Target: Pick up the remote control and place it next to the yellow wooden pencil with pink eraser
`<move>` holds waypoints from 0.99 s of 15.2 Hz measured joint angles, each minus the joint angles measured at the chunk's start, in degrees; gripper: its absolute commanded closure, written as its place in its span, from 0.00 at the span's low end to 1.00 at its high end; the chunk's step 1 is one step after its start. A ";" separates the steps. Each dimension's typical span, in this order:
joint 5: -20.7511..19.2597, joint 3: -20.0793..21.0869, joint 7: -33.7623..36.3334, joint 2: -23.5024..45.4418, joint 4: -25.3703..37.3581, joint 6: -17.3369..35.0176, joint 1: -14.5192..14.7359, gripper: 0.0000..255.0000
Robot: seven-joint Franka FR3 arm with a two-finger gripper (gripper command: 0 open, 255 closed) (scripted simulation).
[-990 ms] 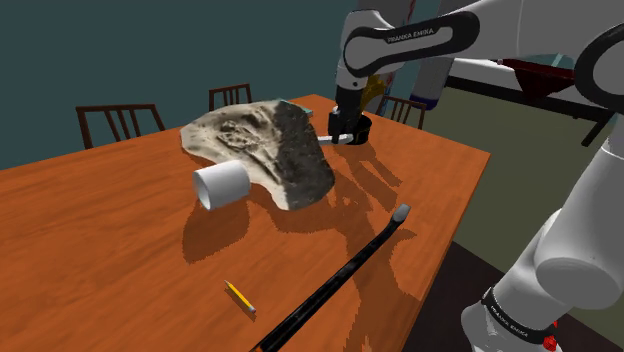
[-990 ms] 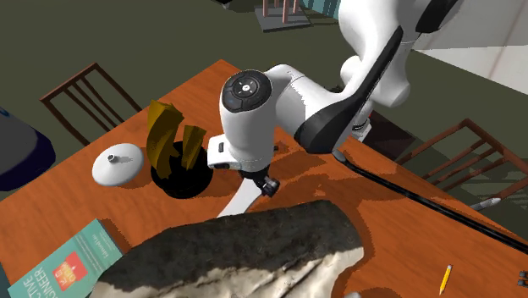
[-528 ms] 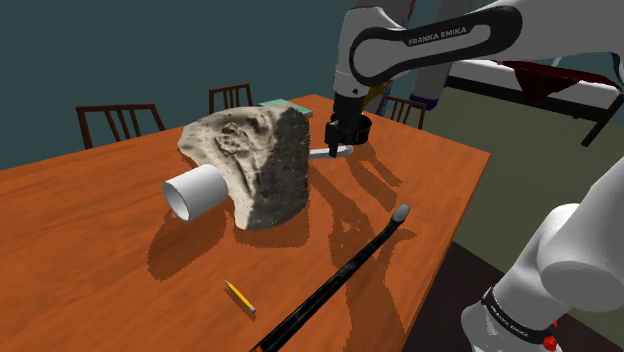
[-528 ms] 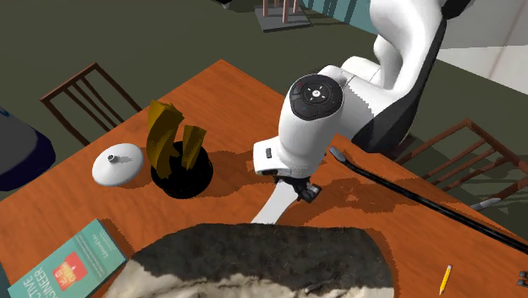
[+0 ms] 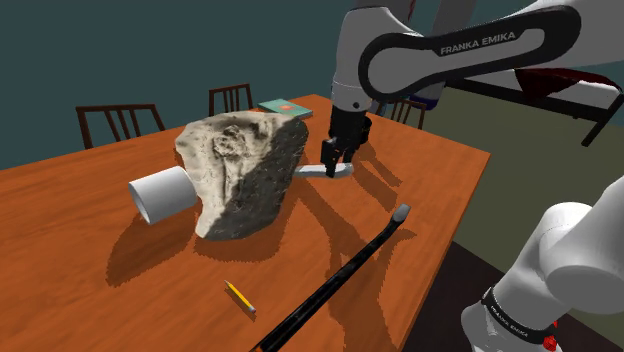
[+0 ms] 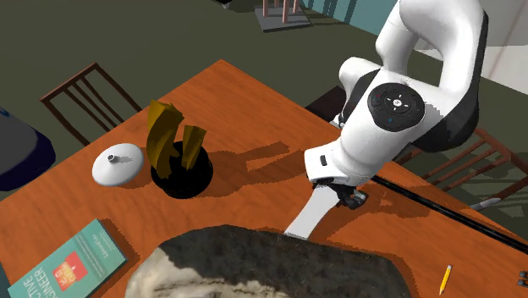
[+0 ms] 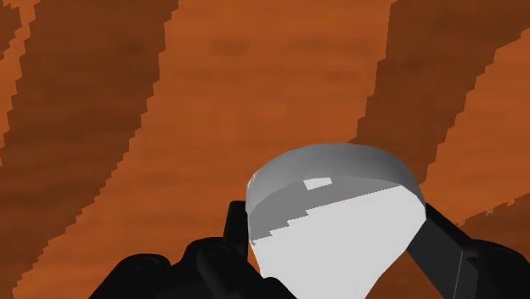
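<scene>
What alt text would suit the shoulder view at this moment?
The black gripper clasps a white remote beside a large rock on an orange-brown table. A yellow pencil lies nearer the camera, beside a long black bar.

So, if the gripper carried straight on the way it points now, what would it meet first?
Probably the bare table top: the gripper, shut on the white remote, points down at it, with nothing else visibly in between.

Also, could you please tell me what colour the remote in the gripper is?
The remote is plain light grey-white; the wrist view shows it best.
</scene>
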 measured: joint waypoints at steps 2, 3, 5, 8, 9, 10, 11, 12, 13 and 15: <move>0.73 1.51 2.37 -2.03 -1.50 -0.48 1.25 1.00; 1.07 2.34 3.68 -2.61 -2.11 -0.40 1.87 1.00; 1.92 4.10 6.37 -4.11 -3.50 -0.42 3.24 1.00; 2.99 6.70 10.26 -5.20 -4.51 -0.34 5.09 1.00; 3.40 7.50 11.47 -5.74 -4.92 -0.40 5.70 1.00; 3.88 8.30 12.66 -6.46 -5.32 -0.62 6.34 1.00; 4.19 9.18 13.88 -6.50 -5.34 -0.54 6.90 1.00; 4.54 10.09 15.17 -6.68 -5.48 -0.52 7.50 1.00; 4.76 10.93 16.36 -6.54 -5.57 -0.21 7.97 1.00; 5.49 12.76 19.04 -6.92 -5.27 -0.73 9.18 1.00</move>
